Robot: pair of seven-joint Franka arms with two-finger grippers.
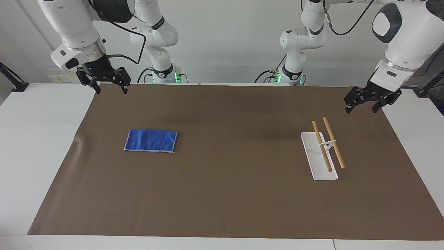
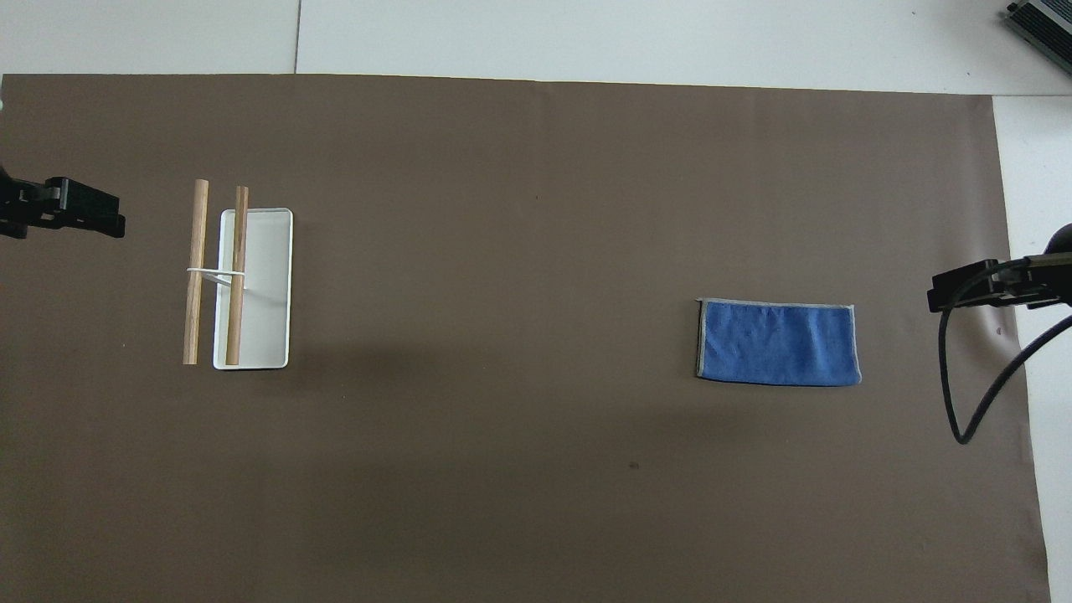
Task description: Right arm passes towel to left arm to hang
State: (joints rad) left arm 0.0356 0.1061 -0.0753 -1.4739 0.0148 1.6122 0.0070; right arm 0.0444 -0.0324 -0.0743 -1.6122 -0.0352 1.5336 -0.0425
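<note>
Both claws hang in the air with nothing in them. In the facing view the right claw (image 1: pixel 108 86) is over the corner of the brown mat (image 1: pixel 229 194) nearest the robots at the right arm's end, its two fingers spread wide apart. The left claw (image 1: pixel 362 105) is over the mat's edge at the left arm's end, its fingers likewise spread with a clear gap between them.

One towel (image 1: pixel 151 140), blue and folded flat with a pale edging, lies on the mat toward the right arm's end of the bench (image 1: pixel 34 139), well apart from either claw. One rack (image 1: pixel 321 156) stands toward the left arm's end: a single white base carrying two wooden bars (image 1: pixel 333 142) side by side, joined by a white bracket. Two arms in all work here: the right arm (image 1: pixel 74 33), with one black cable looping to its wrist, and the left arm (image 1: pixel 402 41).

The facing view shows parts of both arms, their bases and the green lights at them, and how high the claws hang. From overhead only the tips of the claws reach in at the edges, the left one (image 2: pixel 63 213) and the right one (image 2: pixel 997 285) with its cable loop (image 2: pixel 950 377). That view lays out the towel (image 2: pixel 779 342) and the rack (image 2: pixel 251 285) squarely, and shows one bar over the base and the other just outside it.
</note>
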